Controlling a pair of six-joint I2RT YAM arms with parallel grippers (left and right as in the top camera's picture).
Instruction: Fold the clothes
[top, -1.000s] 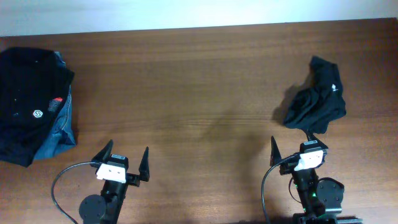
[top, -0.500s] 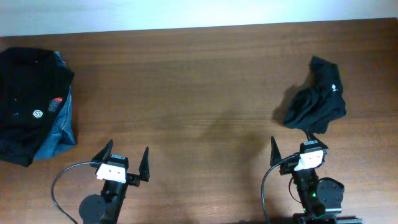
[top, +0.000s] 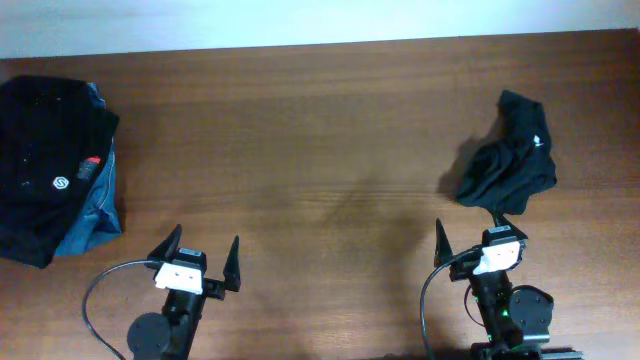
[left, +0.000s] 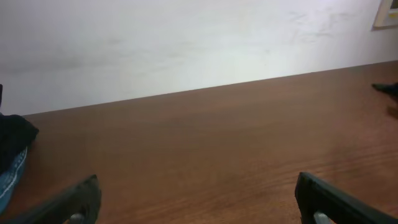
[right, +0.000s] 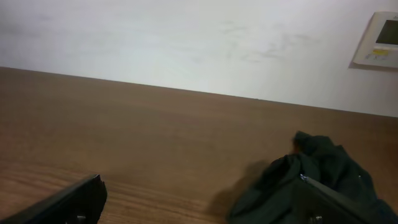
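Observation:
A crumpled black garment (top: 510, 160) lies at the right of the wooden table (top: 300, 130), and it also fills the lower right of the right wrist view (right: 311, 171). A folded black shirt with a small white logo (top: 45, 165) lies on top of a pile at the far left. Its edge shows in the left wrist view (left: 12, 134). My right gripper (top: 474, 235) is open just in front of the crumpled garment, with its right finger (right: 329, 202) clear of the cloth's near edge. My left gripper (top: 205, 250) is open over bare wood with nothing between its fingers.
Blue denim (top: 95, 215) sticks out from under the black shirt, with a small red mark (top: 92, 163) beside it. A white wall runs behind the table's far edge and carries a wall panel (right: 379, 38). Cables loop from both grippers at the front edge.

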